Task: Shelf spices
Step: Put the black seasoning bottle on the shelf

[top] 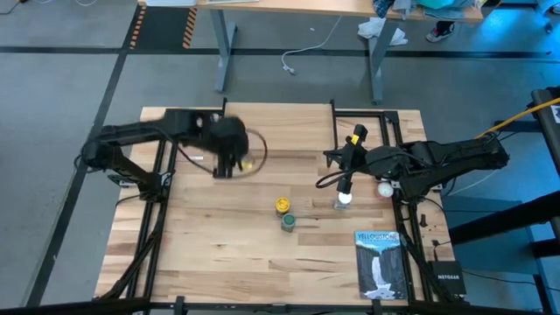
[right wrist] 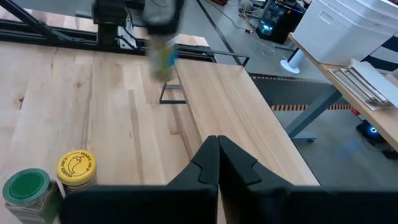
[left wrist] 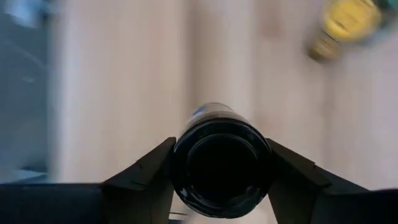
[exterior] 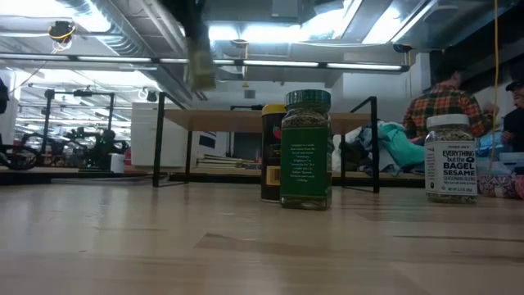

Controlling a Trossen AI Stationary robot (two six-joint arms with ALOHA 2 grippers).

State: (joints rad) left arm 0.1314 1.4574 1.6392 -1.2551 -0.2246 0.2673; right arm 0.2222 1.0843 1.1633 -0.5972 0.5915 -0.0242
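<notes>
Left claw [left wrist: 221, 165] is clamped on the dark-lidded jar [left wrist: 221, 158], lifted off the tabletop [top: 219, 254] upper left of centre in the high view. Right claw [right wrist: 217, 155] closed, empty — over the shelf [right wrist: 239, 118]. Yellow-lidded jar [top: 283, 205], green jar [top: 288, 222] centre; white-lidded jar [top: 345, 199] just right.

Your dark-lidded jar [left wrist: 221, 163] is off the table, clamped between the left gripper's [left wrist: 219, 180] fingers near the shelf [right wrist: 233, 109], a light plank on black legs. Green jar [exterior: 305, 148] and yellow-lidded amber jar [top: 283, 205] stand upright, touching, mid-table. White-lidded clear jar [exterior: 449, 159] stands upright, further right.
</notes>
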